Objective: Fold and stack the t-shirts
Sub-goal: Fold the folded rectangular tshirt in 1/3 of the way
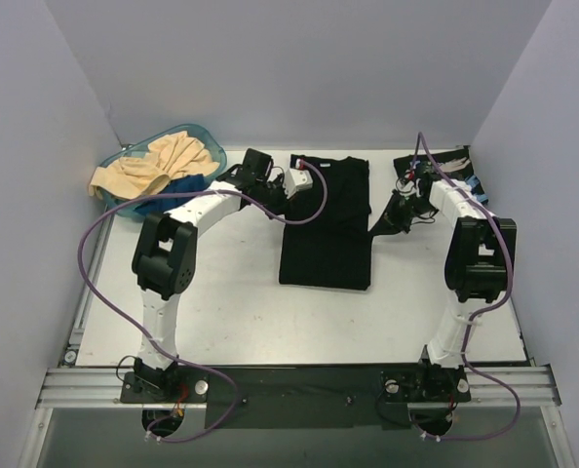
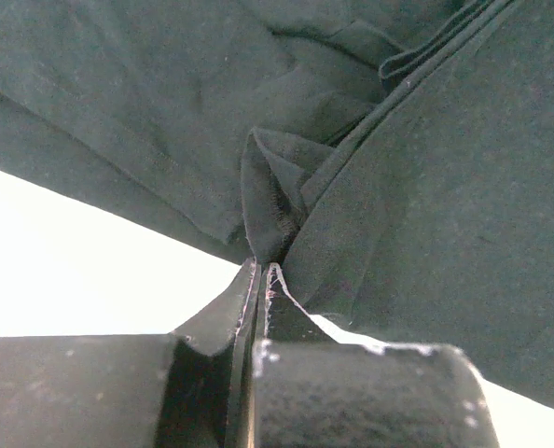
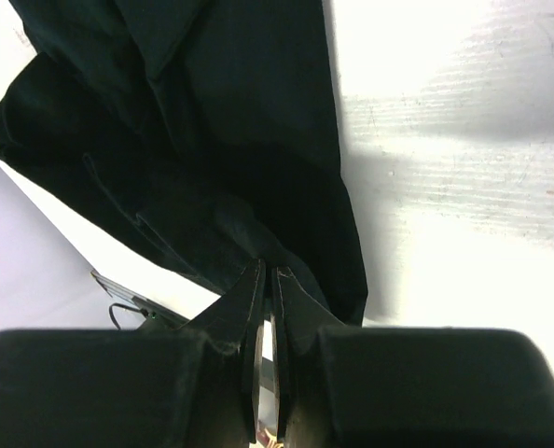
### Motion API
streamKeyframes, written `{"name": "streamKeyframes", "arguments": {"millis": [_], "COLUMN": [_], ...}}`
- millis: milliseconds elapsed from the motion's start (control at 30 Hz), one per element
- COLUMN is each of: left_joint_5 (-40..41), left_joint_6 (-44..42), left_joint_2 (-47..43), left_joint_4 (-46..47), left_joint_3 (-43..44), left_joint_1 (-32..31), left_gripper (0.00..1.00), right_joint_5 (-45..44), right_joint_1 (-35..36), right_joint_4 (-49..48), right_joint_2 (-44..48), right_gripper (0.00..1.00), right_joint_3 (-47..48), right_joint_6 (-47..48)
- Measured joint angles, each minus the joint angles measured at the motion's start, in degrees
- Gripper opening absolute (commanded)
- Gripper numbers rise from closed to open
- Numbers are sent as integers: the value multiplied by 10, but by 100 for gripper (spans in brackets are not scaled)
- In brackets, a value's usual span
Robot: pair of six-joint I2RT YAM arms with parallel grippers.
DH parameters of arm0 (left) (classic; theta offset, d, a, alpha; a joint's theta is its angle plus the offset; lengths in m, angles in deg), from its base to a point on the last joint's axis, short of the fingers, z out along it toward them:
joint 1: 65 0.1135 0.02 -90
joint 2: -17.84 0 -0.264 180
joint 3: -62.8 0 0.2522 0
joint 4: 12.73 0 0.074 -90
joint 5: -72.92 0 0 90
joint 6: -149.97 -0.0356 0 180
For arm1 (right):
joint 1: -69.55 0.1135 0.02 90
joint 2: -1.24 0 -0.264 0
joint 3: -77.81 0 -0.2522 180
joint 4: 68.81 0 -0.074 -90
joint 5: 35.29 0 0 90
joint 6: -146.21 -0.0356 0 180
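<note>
Both my pairs of fingers are clamped on the black t-shirt (image 1: pixel 326 234), which lies as a long, narrow, partly folded shape on the far middle of the tabletop (image 1: pixel 270 322). My left fingers (image 2: pixel 261 280) are pressed together on a bunched tuck at its left edge about midway along its length. My right fingers (image 3: pixel 266 280) are pinched on its right edge, also about midway along its length. The weak spot, as I judge it, is how little cloth each pinch holds. On the left the tuck gathers several layers, and I cannot tell whether I have all of them; if I have only the top one, lifting would peel it off and open the fold already made. On the right the edge looks thin and slack, so a quick pull could slide it out of my grip, or drag the whole shirt sideways instead of laying the edge over. If my two arms travel unevenly, the hem would land skewed and the stack would sit crooked. The printed t-shirt (image 1: pixel 455 168) lies close behind my right wrist in the far right corner, and a wide swing there could catch it. The beige t-shirt (image 1: pixel 163 161) in the basin (image 1: pixel 204 132) at the far left corner is well apart.
</note>
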Motion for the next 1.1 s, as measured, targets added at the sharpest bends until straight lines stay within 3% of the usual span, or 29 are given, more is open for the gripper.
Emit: {"name": "streamKeyframes", "arguments": {"millis": [67, 100, 133, 200, 267, 333, 433, 567, 700, 767, 867, 1100], "left_joint_5": [1, 2, 4, 8, 16, 29, 42, 50, 37, 22, -3, -12], "left_joint_6": [-1, -1, -1, 3, 5, 17, 47, 93, 104, 105, 104, 141], "left_joint_2": [5, 9, 12, 23, 35, 46, 50, 49, 24, 5, 0, 50], "left_joint_4": [1, 2, 4, 4, 2, 2, 3, 3, -6, -15, -28, -26], "left_joint_3": [0, 0, 0, 5, 18, 35, 57, 108, 93, 59, 31, 48], "left_joint_1": [3, 3, 3, 3, 2, 3, 8, 28, 35, 24, -4, -27], "left_gripper": [0, 0, 14, 48, 64, 69, 70, 38, 37, 31, 20, 19], "right_joint_5": [0, 0, 1, 1, 0, -4, -32, -89, -101, -99, -84, -68], "right_joint_1": [-3, -3, -2, -3, -5, -10, -26, -33, 3, 26, 49, 54], "right_joint_4": [0, 1, 1, 1, 1, 2, 7, 10, 8, 8, 8, -2], "right_joint_2": [-9, -13, -18, -32, -43, -47, -43, 7, 68, 73, 38, -82], "right_gripper": [2, 9, 24, 35, 39, 39, 37, 16, 16, 15, 10, 0], "right_joint_3": [5, 8, 12, 25, 39, 50, 81, 88, 45, 27, 11, 43], "right_joint_6": [0, 0, 0, -2, -1, -1, 3, 30, 49, 51, 54, 43]}}
